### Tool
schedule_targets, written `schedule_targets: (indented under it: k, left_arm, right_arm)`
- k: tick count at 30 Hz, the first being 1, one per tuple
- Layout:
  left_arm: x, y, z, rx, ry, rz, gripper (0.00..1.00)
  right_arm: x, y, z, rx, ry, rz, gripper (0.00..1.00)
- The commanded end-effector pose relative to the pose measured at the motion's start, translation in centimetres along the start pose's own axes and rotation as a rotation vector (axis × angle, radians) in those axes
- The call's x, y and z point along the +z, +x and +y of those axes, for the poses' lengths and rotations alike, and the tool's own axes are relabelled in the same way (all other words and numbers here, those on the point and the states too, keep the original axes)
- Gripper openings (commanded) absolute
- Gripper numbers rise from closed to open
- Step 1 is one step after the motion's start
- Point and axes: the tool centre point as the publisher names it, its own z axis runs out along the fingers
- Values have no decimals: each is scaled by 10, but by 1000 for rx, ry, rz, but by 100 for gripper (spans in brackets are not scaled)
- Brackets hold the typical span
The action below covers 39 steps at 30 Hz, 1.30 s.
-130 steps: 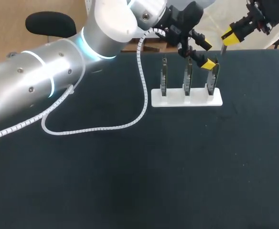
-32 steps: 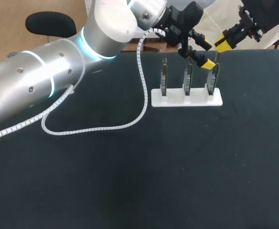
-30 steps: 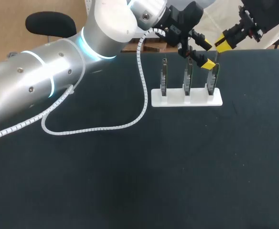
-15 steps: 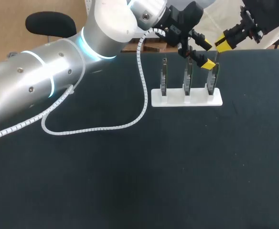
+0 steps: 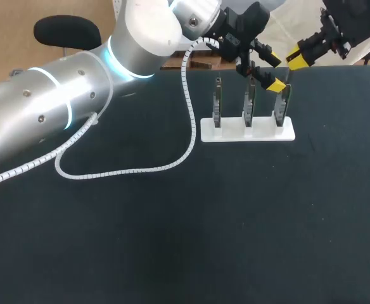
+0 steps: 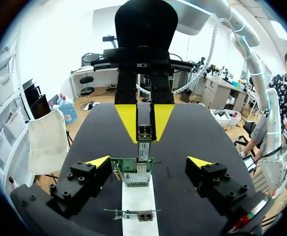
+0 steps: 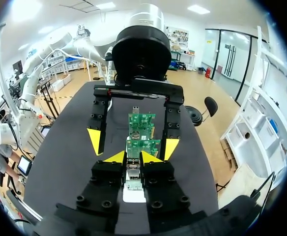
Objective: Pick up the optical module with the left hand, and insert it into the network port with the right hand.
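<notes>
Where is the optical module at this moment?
In the left wrist view, the right pincer holds the optical module just above the green network card, which stands inside the open left pincer.

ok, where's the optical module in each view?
Head view: optical module at the tips of the right gripper, over the rightmost card.
Left wrist view: module in the right gripper, just above that card.
Right wrist view: module between its own fingers.
Shared landmark: white stand.

Black tabletop (image 5: 172, 240) (matte, perhaps cloth-covered)
</notes>
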Motion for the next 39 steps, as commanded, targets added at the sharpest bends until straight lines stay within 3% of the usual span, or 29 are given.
schedule_targets:
  k: [1, 39]
  left_arm:
    - [-1, 1, -2, 2, -3, 0, 100]
    - [-1, 1, -2, 2, -3, 0, 100]
  right_arm:
    - [0, 0, 4, -4, 10, 2, 0]
    - [-2, 0, -2, -21, 12, -3, 0]
